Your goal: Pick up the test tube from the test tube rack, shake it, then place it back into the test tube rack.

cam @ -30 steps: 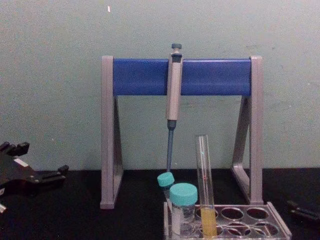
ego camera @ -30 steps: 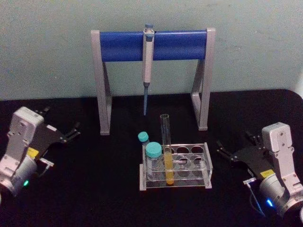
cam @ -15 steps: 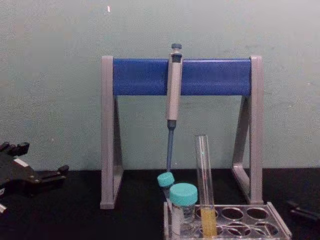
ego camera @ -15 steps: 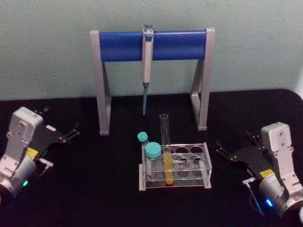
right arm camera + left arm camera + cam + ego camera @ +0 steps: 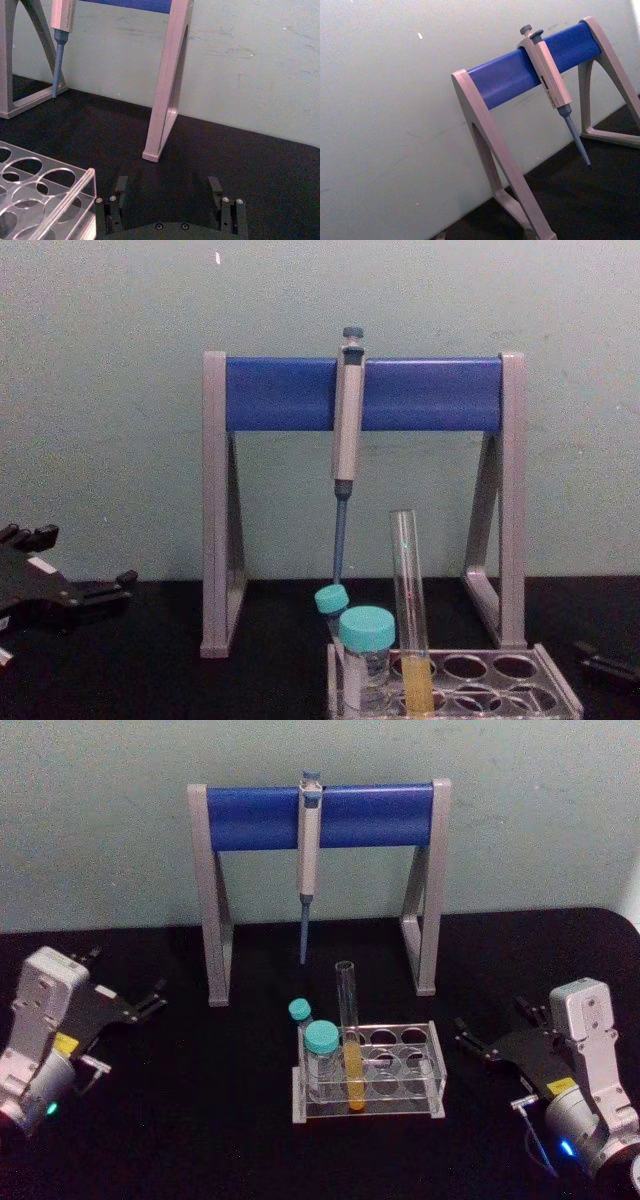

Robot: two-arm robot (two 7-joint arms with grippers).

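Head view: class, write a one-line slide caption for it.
Test tube with yellow liquid stands upright in the test tube rack; left gripper and right gripper wait open on either side.

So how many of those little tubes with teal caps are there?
2. The larger teal-capped tube stands in the test tube rack's front left corner; the smaller teal-capped tube stands just behind it. None seems hidden.

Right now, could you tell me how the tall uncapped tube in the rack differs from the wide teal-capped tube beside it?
The test tube is tall, slim and open at the top; the capped tube is shorter, wider and closed with a teal cap. The test tube holds yellow liquid in its lower part; the capped tube shows none. Both are clear and stand upright in the rack, untouched by either tool.
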